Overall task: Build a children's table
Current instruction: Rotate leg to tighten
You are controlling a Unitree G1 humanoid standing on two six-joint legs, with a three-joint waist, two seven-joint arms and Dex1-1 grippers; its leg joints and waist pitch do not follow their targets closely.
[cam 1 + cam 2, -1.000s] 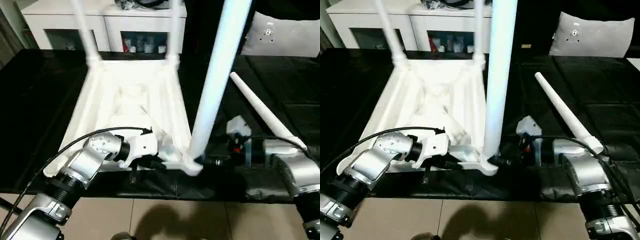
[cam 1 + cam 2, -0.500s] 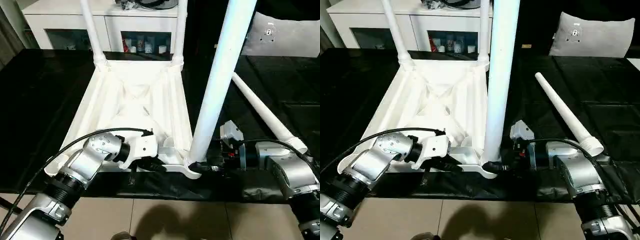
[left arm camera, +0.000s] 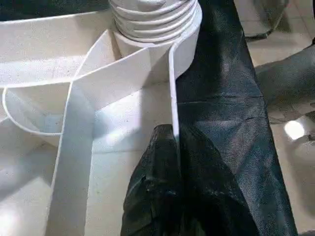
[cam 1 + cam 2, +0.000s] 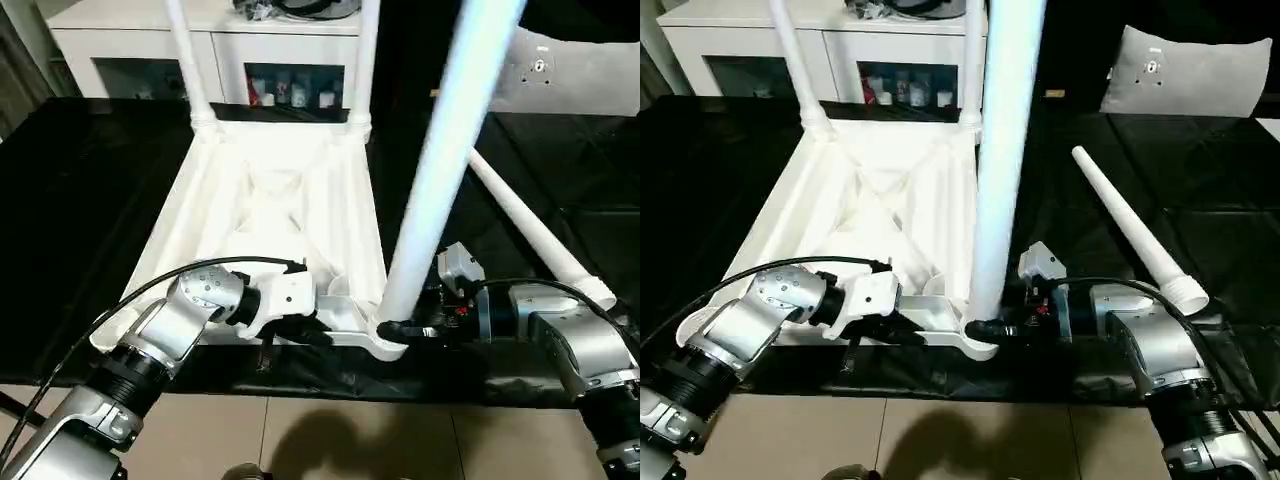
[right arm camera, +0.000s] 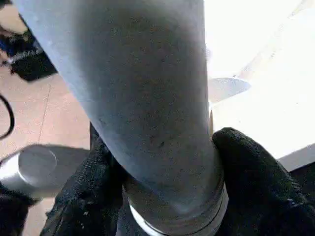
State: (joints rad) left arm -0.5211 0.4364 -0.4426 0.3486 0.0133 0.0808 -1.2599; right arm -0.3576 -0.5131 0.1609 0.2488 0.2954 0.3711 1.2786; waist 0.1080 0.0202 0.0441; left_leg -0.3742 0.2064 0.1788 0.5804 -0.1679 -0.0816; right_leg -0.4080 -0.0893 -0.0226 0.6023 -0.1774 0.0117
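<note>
The children's table lies upside down on black cloth, its ribbed white top (image 4: 280,200) facing up. Two legs (image 4: 188,60) stand screwed into the far corners. A third leg (image 4: 440,170) stands upright in the near right corner socket. My right gripper (image 4: 392,328) reaches in from the right, and its black fingers (image 5: 251,177) press on both sides of this leg's base (image 5: 138,88). At the near edge, my left gripper (image 4: 315,335) is shut on the top's thin rim (image 3: 173,88), beside the threaded leg end (image 3: 155,19). A loose leg (image 4: 1130,235) lies on the cloth to the right.
A white cabinet (image 4: 130,30) with glass doors stands behind the work surface. A grey cushion (image 4: 1185,70) sits at the back right. The black cloth ends at the near edge, with tiled floor (image 4: 350,440) below.
My right gripper's fingers have closed in around the base of the near right leg. The left gripper stays put on the rim. The camera has shifted a little.
</note>
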